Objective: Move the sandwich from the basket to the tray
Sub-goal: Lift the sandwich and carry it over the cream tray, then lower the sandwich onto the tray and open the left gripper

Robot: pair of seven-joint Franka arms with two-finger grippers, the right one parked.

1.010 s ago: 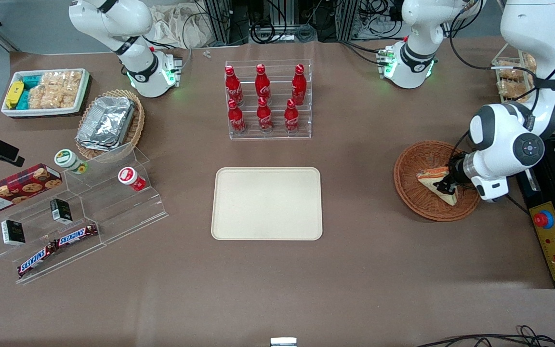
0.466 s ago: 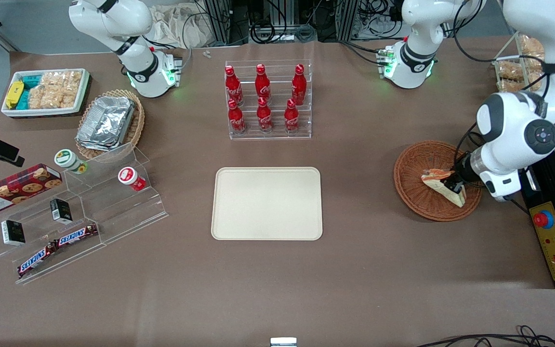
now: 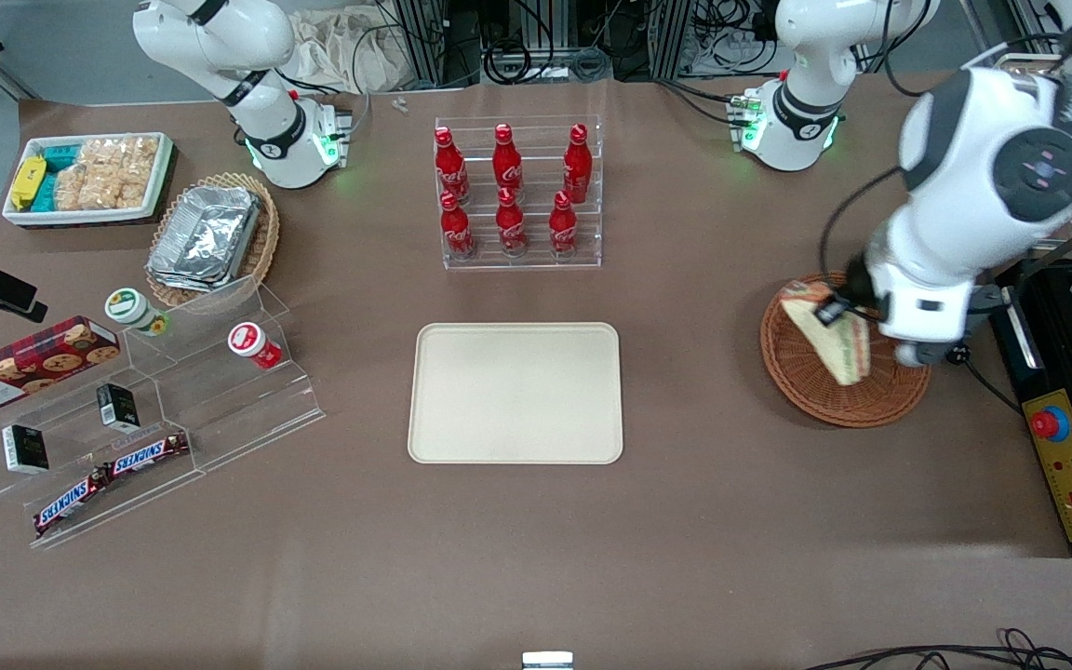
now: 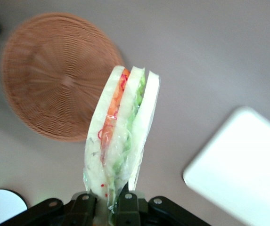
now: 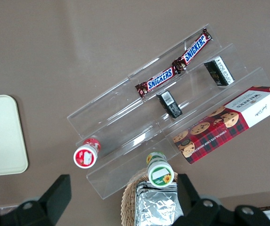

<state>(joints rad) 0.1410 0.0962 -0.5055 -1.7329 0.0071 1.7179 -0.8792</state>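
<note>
Gripper [image 4: 107,209] pinches the sandwich [image 4: 123,136] by one end, holding it in the air above the basket [image 3: 810,377]. Tray [image 3: 515,393] sits well apart, toward the parked arm's end.

The gripper [image 4: 107,212] is cut off by the picture's edge in the wrist view, so only the ends of its fingers [image 4: 83,207] show, closed on the narrow end of the sandwich [image 4: 120,136]. In the front view the working arm's white body covers most of the gripper [image 3: 831,313] and the part of the basket [image 3: 801,372] beneath it, and the arm is blurred there. The tray [image 4: 243,172], well apart from the gripper, is washed out and runs off the wrist picture's edge. The sandwich hides part of the basket's [image 4: 54,75] rim, and the weave looks smeared.
</note>
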